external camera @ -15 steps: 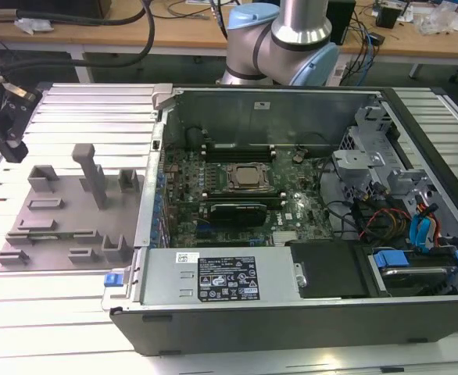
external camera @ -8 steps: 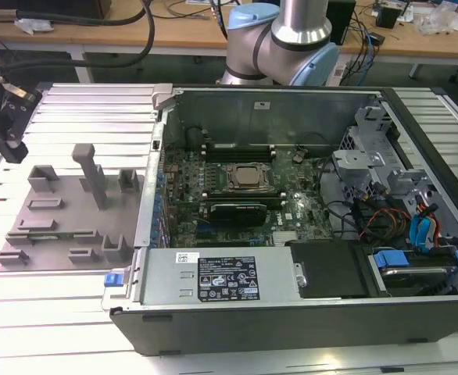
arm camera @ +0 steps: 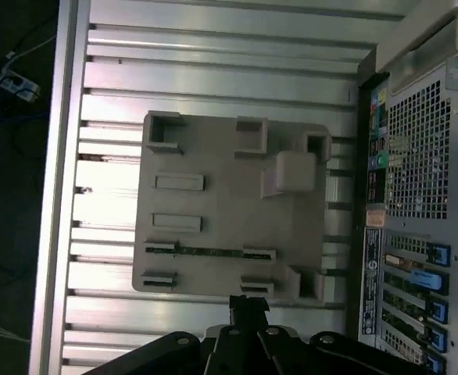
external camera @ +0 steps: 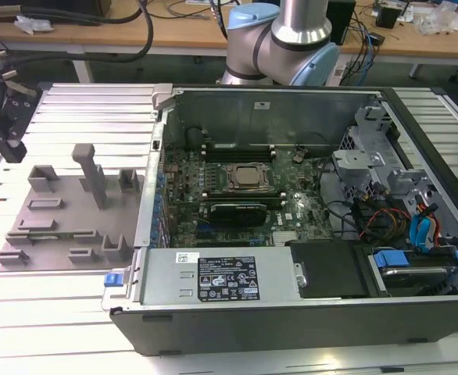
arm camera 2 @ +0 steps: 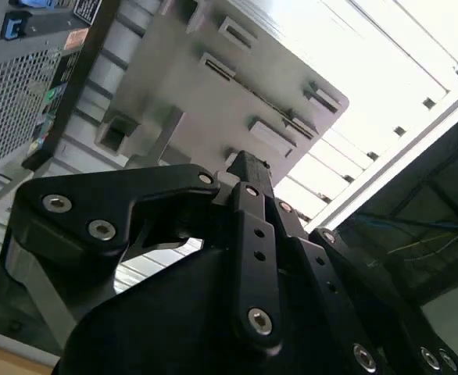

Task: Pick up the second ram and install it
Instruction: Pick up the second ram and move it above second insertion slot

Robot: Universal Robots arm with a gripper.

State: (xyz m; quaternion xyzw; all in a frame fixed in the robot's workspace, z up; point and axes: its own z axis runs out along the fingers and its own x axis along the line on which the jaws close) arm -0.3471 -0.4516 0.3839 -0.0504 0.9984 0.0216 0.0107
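Station: an open case (external camera: 291, 328) lies on its side on a slatted metal bench (external camera: 73, 312); a grey plate (external camera: 65, 199) with raised holder blocks sits on the bench just beside the case, on the exterior view's left; the arm (external camera: 291, 39) rises behind the case.

Task item: the ram (arm camera: 209, 251) is on the plate; in the first wrist view it shows as a thin dark strip lying flat between two small holder blocks, near the plate edge closest to the tool; it is seated in its holder and not lifted.

Tool (external camera: 14, 152): it hangs at the far left of the exterior view, above the bench and beyond the plate's far corner, well apart from the case; in both wrist views the fingertips (arm camera: 248, 305) come together into one dark tip, so the tool (arm camera 2: 248, 166) is narrow, closed on itself and holding nothing; it is clear of the ram and touches neither plate nor bench.

Plate: a tall post (external camera: 91, 173) stands upright near its middle; several low blocks are spread around it.

Case interior: the board (external camera: 190, 176) is exposed; the socket (external camera: 248, 176) sits near its centre, with long slots on both sides of it; a power supply (external camera: 221, 277) runs along the near wall; loose cables and drive bays fill the end on the exterior view's right.
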